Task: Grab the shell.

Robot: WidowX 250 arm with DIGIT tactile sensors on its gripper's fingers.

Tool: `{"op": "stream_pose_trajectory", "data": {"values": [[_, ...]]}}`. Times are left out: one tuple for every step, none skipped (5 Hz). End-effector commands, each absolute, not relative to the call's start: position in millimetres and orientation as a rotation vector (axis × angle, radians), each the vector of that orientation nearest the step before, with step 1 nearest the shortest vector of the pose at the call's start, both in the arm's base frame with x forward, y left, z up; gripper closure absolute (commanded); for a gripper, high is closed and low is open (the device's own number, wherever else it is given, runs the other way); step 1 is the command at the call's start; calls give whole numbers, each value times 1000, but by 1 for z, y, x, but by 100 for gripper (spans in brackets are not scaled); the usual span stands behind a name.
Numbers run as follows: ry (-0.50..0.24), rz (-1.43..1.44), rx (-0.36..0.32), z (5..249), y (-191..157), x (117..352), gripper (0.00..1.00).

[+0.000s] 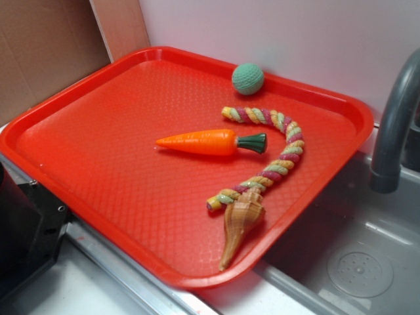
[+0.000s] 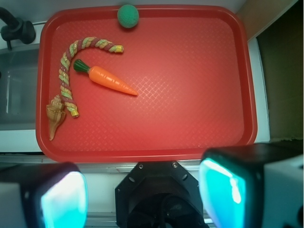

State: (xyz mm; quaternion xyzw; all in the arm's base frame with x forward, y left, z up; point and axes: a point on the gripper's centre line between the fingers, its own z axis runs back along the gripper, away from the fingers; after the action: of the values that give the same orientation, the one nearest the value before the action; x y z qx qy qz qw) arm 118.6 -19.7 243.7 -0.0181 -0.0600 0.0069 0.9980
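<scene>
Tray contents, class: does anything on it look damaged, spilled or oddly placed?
Nothing looks damaged or spilled. The shell lies at the tray edge, its wide end touching the rope tip. The carrot and ball lie apart, intact.

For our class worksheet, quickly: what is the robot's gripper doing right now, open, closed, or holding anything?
Gripper: open, jaws spread wide and empty, well short of the tan-brown spiral conch shell on the red plastic tray.

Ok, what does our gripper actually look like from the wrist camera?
The gripper shows two blocky fingers with glossy cyan-lit pads set in dark and white housings. Between them sits a black angular mount with small screws. No cables or markings visible.
</scene>
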Motion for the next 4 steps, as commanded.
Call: {"op": "stream_pose_trajectory", "data": {"values": [[-120, 14, -36, 244, -20, 119, 0], [-154, 210, -2, 211, -49, 130, 0], [-182, 443, -106, 179, -98, 146, 0], [-163, 458, -158, 155, -128, 156, 0]]}}
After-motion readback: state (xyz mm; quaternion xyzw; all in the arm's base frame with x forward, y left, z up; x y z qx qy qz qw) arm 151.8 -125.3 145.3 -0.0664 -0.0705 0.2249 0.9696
